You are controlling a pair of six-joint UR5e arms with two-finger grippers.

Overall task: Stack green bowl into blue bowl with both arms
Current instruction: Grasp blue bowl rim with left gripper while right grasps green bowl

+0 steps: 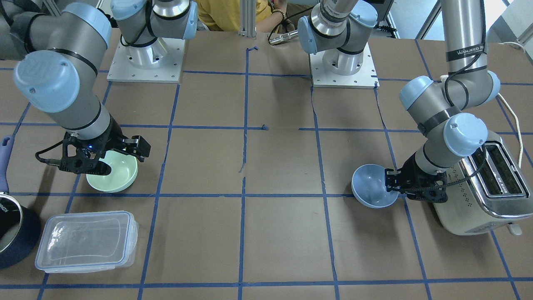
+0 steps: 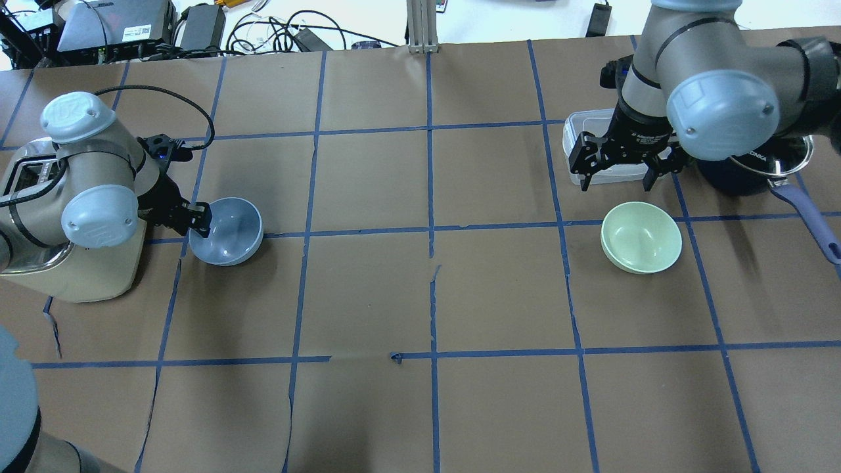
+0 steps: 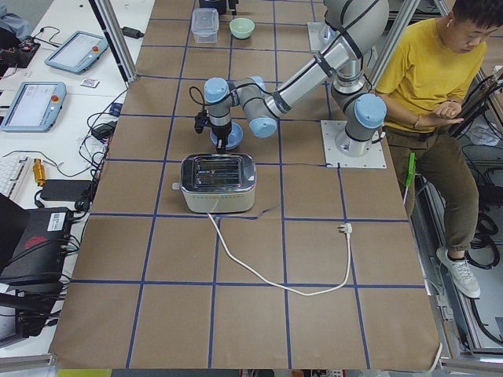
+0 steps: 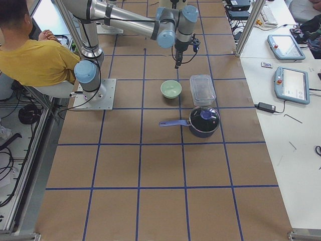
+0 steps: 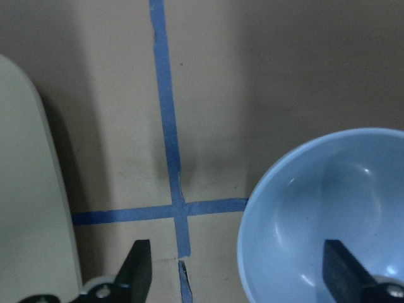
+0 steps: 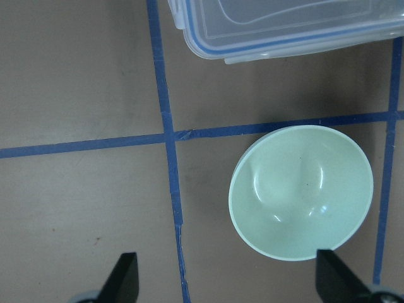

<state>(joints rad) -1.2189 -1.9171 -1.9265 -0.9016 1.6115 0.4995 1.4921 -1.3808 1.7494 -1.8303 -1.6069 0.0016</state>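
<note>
Left pincer [image 5: 235, 247], wide, straddles the blue bowl's [image 2: 227, 230] rim beside the toaster [image 1: 474, 212]; right pincer [image 6: 227, 255], wide, above the green bowl [image 6: 300, 192].

We are seeing a silver toaster [image 1: 479, 212] sitting on the bench [image 1: 283, 241], its white cord [image 3: 349, 255] trailing loose. At the other end a clear lidded container [image 1: 85, 239] is lying beside a dark blue saucepan [image 4: 203, 120].

The green bowl [image 6: 301, 191] and blue bowl [image 5: 315, 208] look smooth, glossy.
</note>
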